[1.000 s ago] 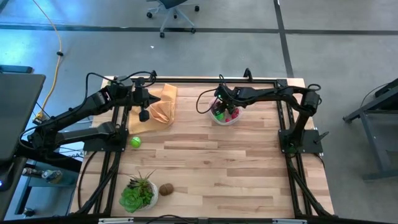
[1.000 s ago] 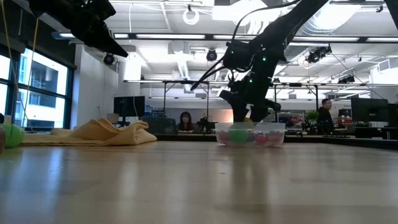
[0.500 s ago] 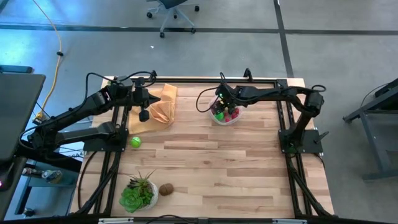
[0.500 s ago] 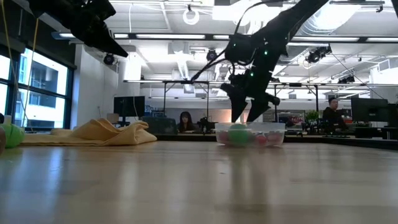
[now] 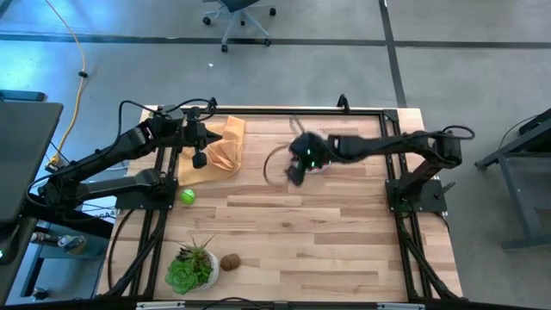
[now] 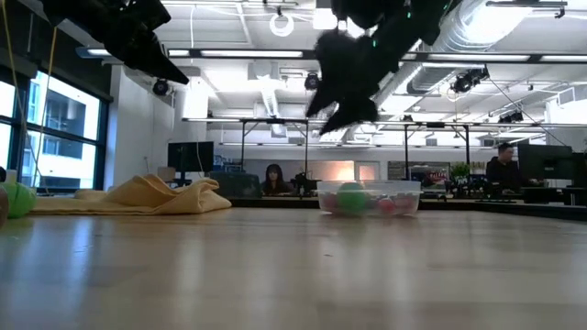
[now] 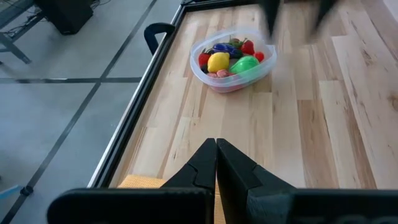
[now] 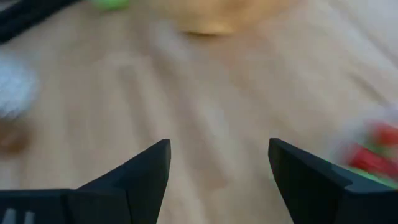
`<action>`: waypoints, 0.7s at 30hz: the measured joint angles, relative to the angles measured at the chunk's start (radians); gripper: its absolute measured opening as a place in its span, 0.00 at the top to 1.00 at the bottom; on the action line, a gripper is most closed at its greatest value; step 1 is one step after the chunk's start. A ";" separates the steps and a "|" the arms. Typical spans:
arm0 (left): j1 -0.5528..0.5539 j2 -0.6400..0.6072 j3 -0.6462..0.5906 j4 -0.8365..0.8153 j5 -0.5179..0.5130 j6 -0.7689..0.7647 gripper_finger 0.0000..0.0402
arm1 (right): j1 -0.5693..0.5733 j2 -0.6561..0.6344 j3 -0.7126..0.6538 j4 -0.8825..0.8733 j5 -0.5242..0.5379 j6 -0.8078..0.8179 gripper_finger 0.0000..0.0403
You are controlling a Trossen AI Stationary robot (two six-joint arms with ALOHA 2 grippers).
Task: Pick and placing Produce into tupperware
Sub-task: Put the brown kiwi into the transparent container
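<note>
While the right end effector (image 5: 295, 170) hangs wide and empty, the wooden table (image 5: 327, 224) fronts an open office.

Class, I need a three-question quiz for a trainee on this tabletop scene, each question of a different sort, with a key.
1. True or false: the right gripper is open and empty.
2. Which piece lies beside the plant? A) a brown one B) a purple one C) a red one
3. Fill in: the left gripper is ____ above the cloth.

Key:
1. True; it is off to the side of the tub.
2. A, the brown piece.
3. Shut.
</note>
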 joint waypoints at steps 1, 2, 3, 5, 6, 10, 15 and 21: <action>0.000 0.000 0.000 0.000 0.000 0.000 0.99 | 0.035 0.004 0.000 0.031 -0.018 -0.047 0.35; 0.000 0.000 0.000 0.000 0.000 0.000 0.99 | 0.071 0.011 0.001 0.065 -0.028 -0.094 0.35; 0.000 0.000 0.000 0.000 0.000 0.000 0.99 | 0.108 0.018 0.001 0.093 -0.033 -0.147 0.35; 0.000 0.000 0.000 0.000 0.000 0.000 0.99 | 0.187 0.035 0.000 0.149 -0.032 -0.255 0.35; 0.000 0.000 0.000 0.000 0.000 0.000 0.99 | 0.226 0.042 0.000 0.190 -0.017 -0.302 0.35; 0.000 0.000 0.000 0.000 0.000 0.000 0.99 | 0.378 0.098 0.001 0.318 0.105 -0.412 0.35; 0.000 0.000 0.000 0.000 0.000 0.000 0.99 | 0.519 0.206 0.001 0.512 0.222 -0.479 0.35; 0.000 0.000 0.000 0.000 0.000 0.000 0.99 | 0.573 0.318 0.001 0.693 0.353 -0.450 0.35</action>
